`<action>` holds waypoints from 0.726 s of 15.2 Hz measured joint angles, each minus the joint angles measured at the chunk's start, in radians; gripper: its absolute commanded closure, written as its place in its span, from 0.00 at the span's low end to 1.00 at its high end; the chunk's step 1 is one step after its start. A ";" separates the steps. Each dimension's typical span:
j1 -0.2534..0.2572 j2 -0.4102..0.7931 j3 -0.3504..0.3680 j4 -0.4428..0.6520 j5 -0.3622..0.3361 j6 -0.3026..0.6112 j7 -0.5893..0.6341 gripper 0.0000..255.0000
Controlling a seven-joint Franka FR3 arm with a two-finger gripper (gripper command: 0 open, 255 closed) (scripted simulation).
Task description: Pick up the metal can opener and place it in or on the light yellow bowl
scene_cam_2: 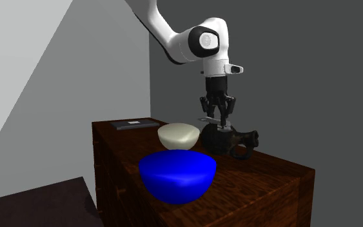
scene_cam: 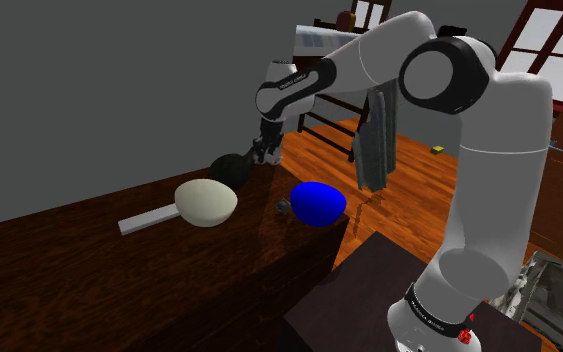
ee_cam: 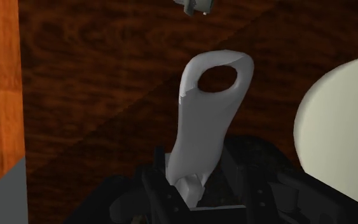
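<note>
Your arm [scene_cam: 489, 180] rises from the stand at the shoulder view's lower right. The elbow is high and the forearm reaches down and left. In the second exterior view the wrist [scene_cam_2: 207, 42] points straight down with the end effector [scene_cam_2: 217, 117] hanging vertical below it. Jaws are closed on the can opener [ee_cam: 209, 121], clasping its pale handle near one end. In the wrist view, the rest of the handle sticks out beyond the fingertips.
</note>
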 measured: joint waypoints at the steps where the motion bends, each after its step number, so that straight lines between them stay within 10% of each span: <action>1: -0.001 -0.004 -0.001 0.008 0.000 -0.013 -0.001 1.00; 11: 0.105 0.014 0.037 0.067 -0.036 -0.051 0.160 1.00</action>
